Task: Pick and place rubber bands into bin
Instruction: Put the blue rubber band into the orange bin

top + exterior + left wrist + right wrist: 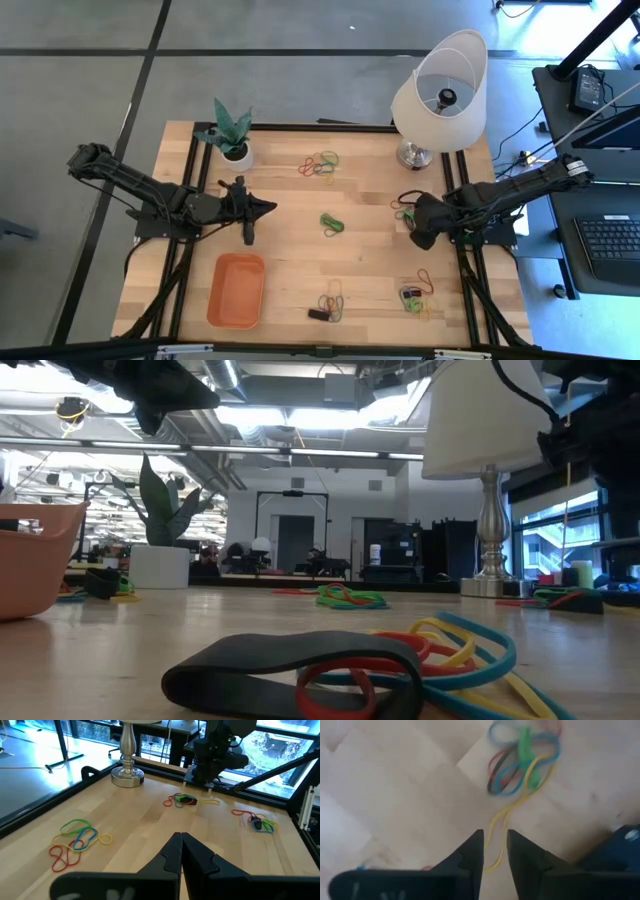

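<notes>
Progress: bin (237, 290) is sitting near the front-left of the surface (290, 210), and the high view is showing nothing inside it. Judging from that, no bands are placed yet; nearly all the work is remaining.

Rubber bands are lying in six loose clusters, all outside the bin:
- left side, between the bin and the plant pot
- far middle (321, 165)
- centre, green (332, 223)
- front middle (334, 300), beside a small black block (317, 314)
- front right (418, 298)
- right side (405, 211), next to the right end effector.

Left end effector (268, 208) is hovering beyond the bin, between it and the plant pot (237, 152). Its fingers (197, 855) are pressing together at the tips, with nothing visible between them.

Right end effector (494, 845) is pointing down at the right-side cluster (522, 755). Fingers are standing slightly apart, a narrow gap, with a yellow band strand (496, 830) running into that gap. Not clamping it as far as I can judge. A lamp (440, 90) is standing at the far right.
</notes>
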You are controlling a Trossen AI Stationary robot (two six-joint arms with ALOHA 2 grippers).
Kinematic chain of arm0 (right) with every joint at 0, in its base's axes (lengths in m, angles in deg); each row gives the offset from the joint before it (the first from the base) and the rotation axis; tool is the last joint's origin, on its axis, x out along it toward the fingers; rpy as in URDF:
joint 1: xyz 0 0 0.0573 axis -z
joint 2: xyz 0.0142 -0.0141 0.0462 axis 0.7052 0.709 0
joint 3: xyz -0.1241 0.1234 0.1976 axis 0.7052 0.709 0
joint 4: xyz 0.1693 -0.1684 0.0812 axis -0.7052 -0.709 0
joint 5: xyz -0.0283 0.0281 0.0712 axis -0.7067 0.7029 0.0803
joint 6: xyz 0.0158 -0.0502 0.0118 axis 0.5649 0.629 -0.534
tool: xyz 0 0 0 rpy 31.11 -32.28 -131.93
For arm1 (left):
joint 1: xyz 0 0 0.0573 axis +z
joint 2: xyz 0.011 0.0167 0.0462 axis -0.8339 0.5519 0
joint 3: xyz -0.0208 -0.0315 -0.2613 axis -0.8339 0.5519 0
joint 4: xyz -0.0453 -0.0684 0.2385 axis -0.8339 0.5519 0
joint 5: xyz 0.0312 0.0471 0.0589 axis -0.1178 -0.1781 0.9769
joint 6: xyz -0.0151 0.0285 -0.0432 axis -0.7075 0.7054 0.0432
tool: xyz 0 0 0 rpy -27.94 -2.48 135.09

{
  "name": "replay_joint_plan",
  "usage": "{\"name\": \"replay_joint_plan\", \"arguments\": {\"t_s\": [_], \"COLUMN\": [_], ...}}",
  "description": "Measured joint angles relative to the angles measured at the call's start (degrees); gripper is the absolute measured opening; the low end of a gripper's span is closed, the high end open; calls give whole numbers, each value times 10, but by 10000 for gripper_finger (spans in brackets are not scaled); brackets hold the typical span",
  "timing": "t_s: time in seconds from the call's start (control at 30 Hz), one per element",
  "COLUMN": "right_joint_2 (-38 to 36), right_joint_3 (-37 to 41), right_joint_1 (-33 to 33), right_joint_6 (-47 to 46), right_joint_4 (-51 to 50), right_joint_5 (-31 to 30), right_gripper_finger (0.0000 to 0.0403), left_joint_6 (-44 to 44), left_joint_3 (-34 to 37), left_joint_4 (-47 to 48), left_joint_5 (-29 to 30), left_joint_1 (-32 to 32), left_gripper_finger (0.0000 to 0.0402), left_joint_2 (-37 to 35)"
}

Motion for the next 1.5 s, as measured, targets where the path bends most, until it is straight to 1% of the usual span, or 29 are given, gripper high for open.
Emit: {"name": "replay_joint_plan", "arguments": {"t_s": [0.13,0.2,0.33,0.43,0.53,0.77,0.87,0.97,1.07,1.27,1.5], "right_joint_2": [5,12,37,59,80,117,127,133,133,133,131], "right_joint_3": [0,0,0,0,0,0,5,30,61,106,124], "right_joint_1": [7,21,54,86,118,177,200,220,233,237,236], "right_joint_6": [-18,-10,26,29,37,56,62,81,80,70,70], "right_joint_4": [11,11,32,31,30,34,46,89,120,169,233], "right_joint_5": [-93,-107,-107,-106,-91,-79,-65,-36,-28,-27,-28], "right_gripper_finger": [95,94,91,91,91,91,91,91,91,90,85], "left_joint_6": [0,0,0,0,0,0,0,9,28,30,30], "left_joint_3": [0,0,0,0,0,0,0,0,0,0,0], "left_joint_4": [0,0,0,0,0,0,0,0,0,0,0], "left_joint_5": [8,17,32,39,39,39,39,39,39,39,39], "left_joint_1": [0,0,0,0,0,0,0,0,0,0,0], "left_gripper_finger": [4,4,4,4,4,4,4,4,4,4,4], "left_joint_2": [0,0,0,0,0,0,0,0,0,0,0]}}
